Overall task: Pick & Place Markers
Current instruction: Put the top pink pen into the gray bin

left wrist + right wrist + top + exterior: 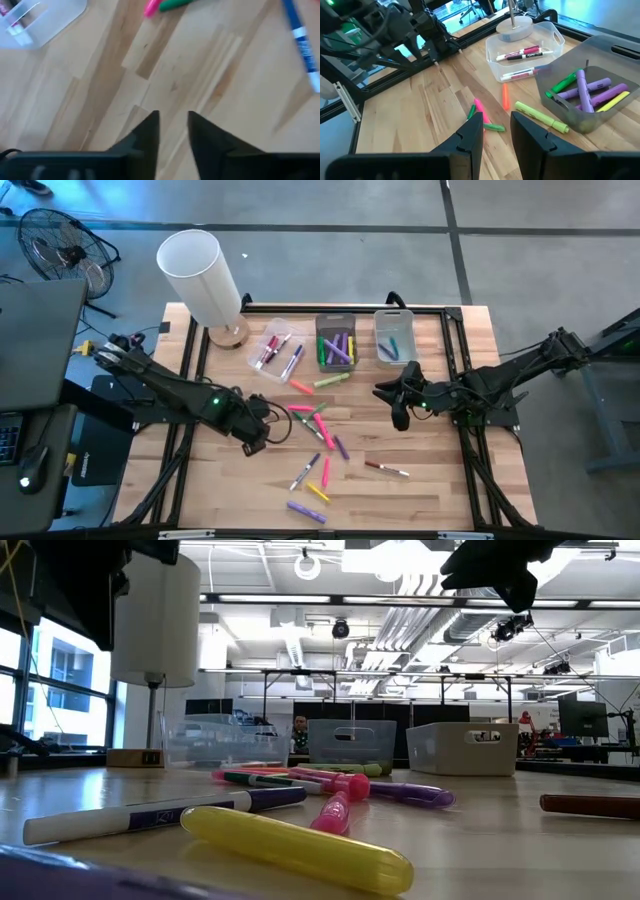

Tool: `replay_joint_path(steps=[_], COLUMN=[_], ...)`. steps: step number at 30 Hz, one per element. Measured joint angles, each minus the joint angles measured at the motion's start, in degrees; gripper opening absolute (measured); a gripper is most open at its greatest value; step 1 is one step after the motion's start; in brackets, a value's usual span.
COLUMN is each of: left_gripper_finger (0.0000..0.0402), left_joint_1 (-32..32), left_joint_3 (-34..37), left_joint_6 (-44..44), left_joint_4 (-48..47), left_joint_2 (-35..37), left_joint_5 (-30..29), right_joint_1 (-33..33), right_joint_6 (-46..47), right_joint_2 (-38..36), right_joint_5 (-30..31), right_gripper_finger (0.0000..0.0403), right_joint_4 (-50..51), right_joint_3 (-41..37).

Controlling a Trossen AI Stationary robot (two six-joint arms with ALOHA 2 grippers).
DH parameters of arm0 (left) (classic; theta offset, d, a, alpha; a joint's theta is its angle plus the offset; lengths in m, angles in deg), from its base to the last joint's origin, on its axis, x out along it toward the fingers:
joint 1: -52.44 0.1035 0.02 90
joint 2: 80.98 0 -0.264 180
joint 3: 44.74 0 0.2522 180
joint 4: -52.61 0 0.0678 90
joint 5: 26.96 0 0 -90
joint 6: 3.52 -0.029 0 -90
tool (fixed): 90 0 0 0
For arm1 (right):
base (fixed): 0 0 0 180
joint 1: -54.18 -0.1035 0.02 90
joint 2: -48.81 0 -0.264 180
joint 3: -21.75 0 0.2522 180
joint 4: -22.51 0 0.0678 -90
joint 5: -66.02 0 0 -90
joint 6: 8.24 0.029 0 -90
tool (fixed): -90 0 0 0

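You are looking at a sorting job part done: three clear bins are sitting in a row near the counter's far edge, the left bin [276, 350] holding white-barrelled red and blue markers, the middle bin [336, 342] purple, green and yellow ones, the right bin [394, 337] a blue and a green one, so colours seem to be grouped by bin. The loose markers [318, 442] are lying scattered from the counter's centre toward its near edge, with a red one [387, 469] off toward the right.

Your left gripper [252, 442] is hovering over bare wood just left of the scatter, jaws nearly together with a narrow gap and holding nothing. Your right gripper [399, 412] is hanging between the right bin and the scatter, jaws likewise slightly apart and empty. Both look ready for the next pick.
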Motion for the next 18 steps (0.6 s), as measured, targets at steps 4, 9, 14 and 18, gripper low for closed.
replay_joint_path(steps=[4, 9, 14, 18], left_gripper_finger=[0.0156, 0.018, 0.0181, 0.0182], left_joint_1=[0.9, 2.7, 7.1, 10.2], left_joint_3=[1.7, 1.9, 1.9, 1.8], left_joint_6=[0.0, -0.4, 2.8, -5.4], left_joint_4=[0.0, 1.9, 15.8, 32.5], left_joint_2=[-0.2, -0.4, -0.5, -1.7], left_joint_5=[-1.0, -2.6, -0.4, 3.3], right_joint_1=[0.0, 0.0, 0.0, 0.4], right_joint_6=[-0.2, -0.3, -2.3, -6.4], right_joint_2=[0.0, 0.0, 0.0, 0.0], right_joint_5=[0.0, 0.7, 6.9, 5.4], right_gripper_finger=[0.0087, 0.0087, 0.0087, 0.0087], right_joint_4=[0.0, -0.1, 0.5, 0.5], right_joint_3=[0.0, 0.0, 0.0, 0.0])
